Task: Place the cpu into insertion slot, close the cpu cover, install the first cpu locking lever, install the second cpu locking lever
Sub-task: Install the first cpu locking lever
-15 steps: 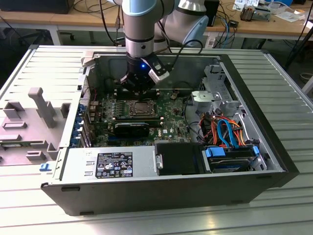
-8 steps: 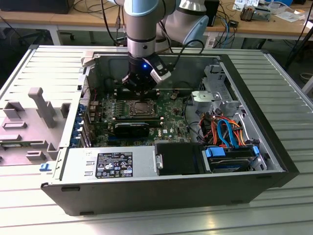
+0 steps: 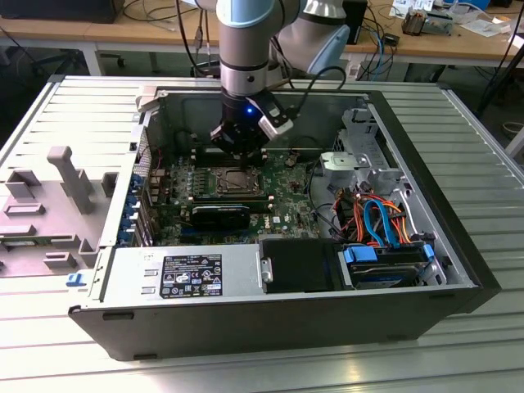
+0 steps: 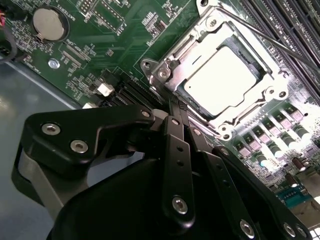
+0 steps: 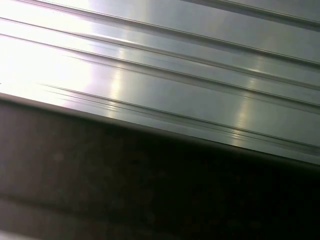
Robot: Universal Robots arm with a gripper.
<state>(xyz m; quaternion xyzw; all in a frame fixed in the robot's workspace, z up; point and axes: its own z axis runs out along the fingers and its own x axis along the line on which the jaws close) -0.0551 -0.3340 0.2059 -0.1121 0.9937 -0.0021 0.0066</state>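
Note:
The cpu (image 4: 225,80), a pale silver square, lies in the insertion slot (image 3: 237,182) on the green motherboard. The cpu cover (image 4: 197,45), a silver frame with a window, lies flat around the chip. A thin locking lever rod (image 4: 265,40) runs along one side of the socket. In the second wrist view my gripper (image 4: 176,107) is shut, its black fingers pressed together with nothing seen between them. Their tips sit right at the cover's edge at one end of the socket. In the exterior view the gripper (image 3: 241,154) hangs just above the far side of the slot.
The open computer case (image 3: 458,270) lies on a ribbed metal table. A black card (image 3: 221,217) sits in front of the socket. A power supply (image 3: 188,274) and a drive bay with coloured cables (image 3: 381,221) lie toward the front. A grey fixture (image 3: 70,176) stands at the exterior view's left.

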